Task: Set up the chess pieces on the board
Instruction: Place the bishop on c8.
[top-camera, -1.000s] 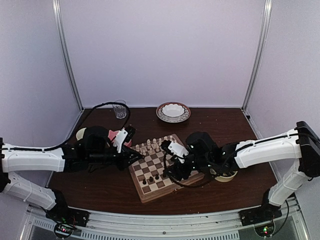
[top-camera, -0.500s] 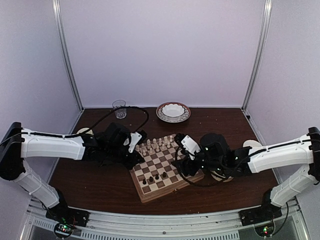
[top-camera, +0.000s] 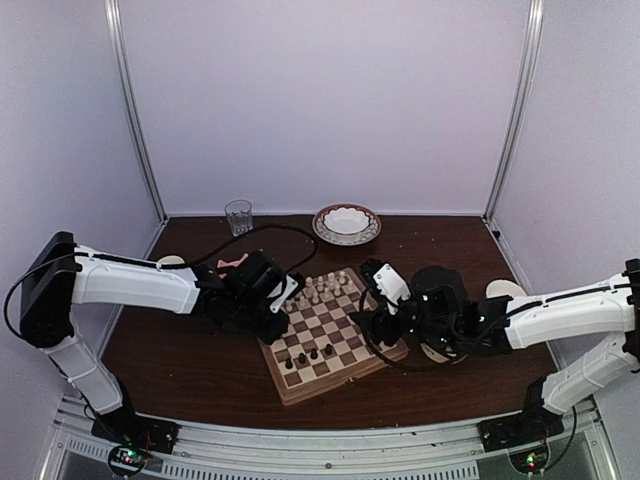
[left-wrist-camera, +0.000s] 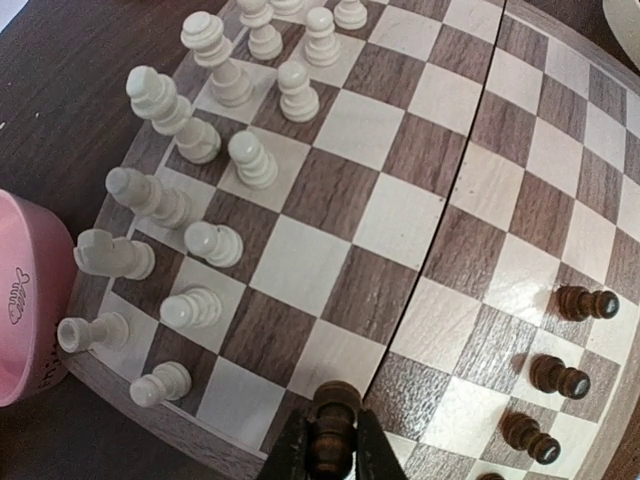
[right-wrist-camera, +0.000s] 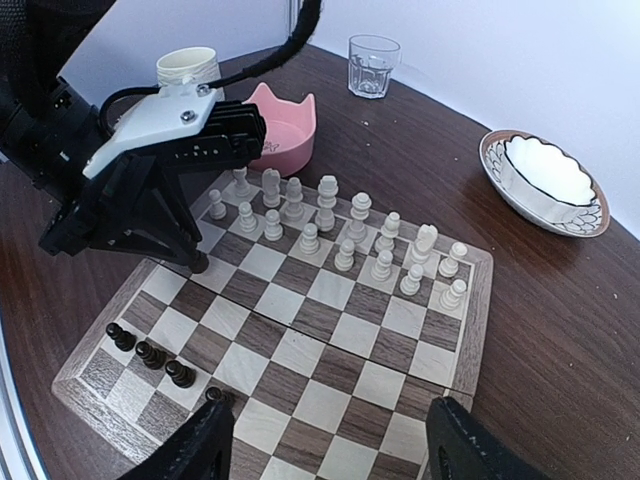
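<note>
**Item: dark chess piece (left-wrist-camera: 333, 400) – one of the chess pieces, in hand.**

Location: pinched in the left claw (left-wrist-camera: 331, 450) over the edge squares of the board (left-wrist-camera: 395, 215). It sat between the pale chessmen (left-wrist-camera: 250, 160) and the four dark pawns (left-wrist-camera: 585, 303) already standing. We could not tell whether its foot touched the wood.

Handling, as we judged it: light, rigid turned wood with a smooth finish that is likely slippery. The base is flared, so it would stand steadily. The best hold is at the waist below the head, which is where the fingers appeared to sit.

Orientation: the long axis ran along the claw's fingers, with the rounded head showing between them. The right wrist view suggested it was near upright, but we could not confirm plumb.

Right claw (right-wrist-camera: 327, 445): spread wide and empty, above the board's opposite border.

Also noted: a pink bowl (left-wrist-camera: 25, 300) on the counter (left-wrist-camera: 60, 110) – just beside the board.
</note>
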